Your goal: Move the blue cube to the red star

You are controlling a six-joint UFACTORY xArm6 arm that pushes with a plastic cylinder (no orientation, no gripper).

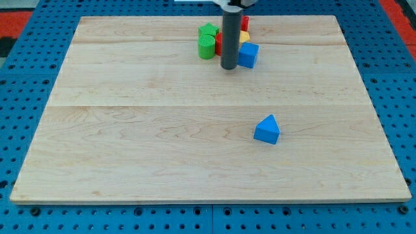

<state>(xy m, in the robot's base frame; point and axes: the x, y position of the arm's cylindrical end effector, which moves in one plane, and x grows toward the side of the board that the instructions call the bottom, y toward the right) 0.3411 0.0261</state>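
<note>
We are resting my tip (229,67), which has no jaws to tell of, just left of the blue cube (247,55) at the bench's (162,143) top cluster, risking shoving it rightward, away from the half-hidden red block (245,23)

No text, label, brand, number or sign can be read anywhere: the wooden board (130,130) is bare grain, the blue pegboard (26,78) around it carries only holes, and the coloured blocks at the view's top and the blue block (266,129) lower right have plain, unmarked faces
</note>
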